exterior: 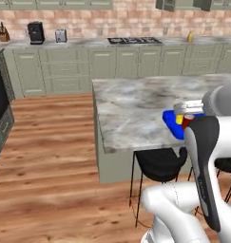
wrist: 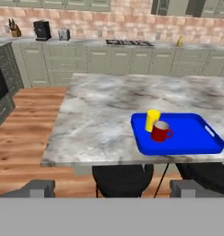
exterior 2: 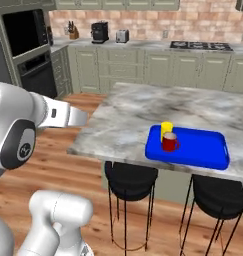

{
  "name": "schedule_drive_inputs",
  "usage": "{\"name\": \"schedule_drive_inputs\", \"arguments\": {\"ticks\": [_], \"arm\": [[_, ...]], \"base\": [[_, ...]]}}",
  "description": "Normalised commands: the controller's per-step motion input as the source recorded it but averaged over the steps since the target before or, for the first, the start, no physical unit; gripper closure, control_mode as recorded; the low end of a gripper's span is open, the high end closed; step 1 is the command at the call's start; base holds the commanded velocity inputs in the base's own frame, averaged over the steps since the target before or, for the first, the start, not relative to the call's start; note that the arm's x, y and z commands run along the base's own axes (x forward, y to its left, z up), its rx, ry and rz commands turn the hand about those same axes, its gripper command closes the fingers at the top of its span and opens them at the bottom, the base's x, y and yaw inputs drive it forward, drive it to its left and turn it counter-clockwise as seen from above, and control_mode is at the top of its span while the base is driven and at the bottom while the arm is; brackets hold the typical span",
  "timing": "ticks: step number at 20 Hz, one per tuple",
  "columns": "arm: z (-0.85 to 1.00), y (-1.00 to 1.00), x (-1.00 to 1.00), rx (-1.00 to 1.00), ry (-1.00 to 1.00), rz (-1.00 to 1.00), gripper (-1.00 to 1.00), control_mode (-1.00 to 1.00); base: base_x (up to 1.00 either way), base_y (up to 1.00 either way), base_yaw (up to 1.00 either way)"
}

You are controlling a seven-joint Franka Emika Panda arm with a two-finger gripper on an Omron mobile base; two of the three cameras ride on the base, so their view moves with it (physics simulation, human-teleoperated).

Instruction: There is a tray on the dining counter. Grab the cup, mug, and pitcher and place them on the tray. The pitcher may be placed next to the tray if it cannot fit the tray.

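Left base view: at center right, the blue tray (exterior: 170, 118) lies on the marbled worktop (exterior: 136, 104), with yellow cup (exterior: 179, 119) and red mug (exterior: 187, 121) partly hidden behind the arm; the mustard pitcher (exterior: 190, 36) stands upper right on the wall counter (exterior: 88, 43).

Right base view: cup (exterior 2: 166, 129) and mug (exterior 2: 169, 142) stand together at the tray's (exterior 2: 203, 147) left end.

Hand view: the fingers (wrist: 111, 189) stand wide apart at the bottom, holding nothing, above a stool (wrist: 121, 179).
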Motion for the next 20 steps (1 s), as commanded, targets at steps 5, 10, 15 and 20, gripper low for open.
{"name": "schedule_drive_inputs", "arguments": {"ticks": [5,10,15,20], "arm": [[0.0,0.0,0.0,0.0,0.0,0.0,-1.0,1.0],[0.0,0.0,0.0,0.0,0.0,0.0,-1.0,1.0],[0.0,0.0,0.0,0.0,0.0,0.0,-1.0,1.0],[0.0,0.0,0.0,0.0,0.0,0.0,-1.0,1.0]], "base": [[0.19,1.0,0.01],[0.65,1.0,0.0],[1.0,1.0,0.0],[1.0,0.68,-0.03]]}}
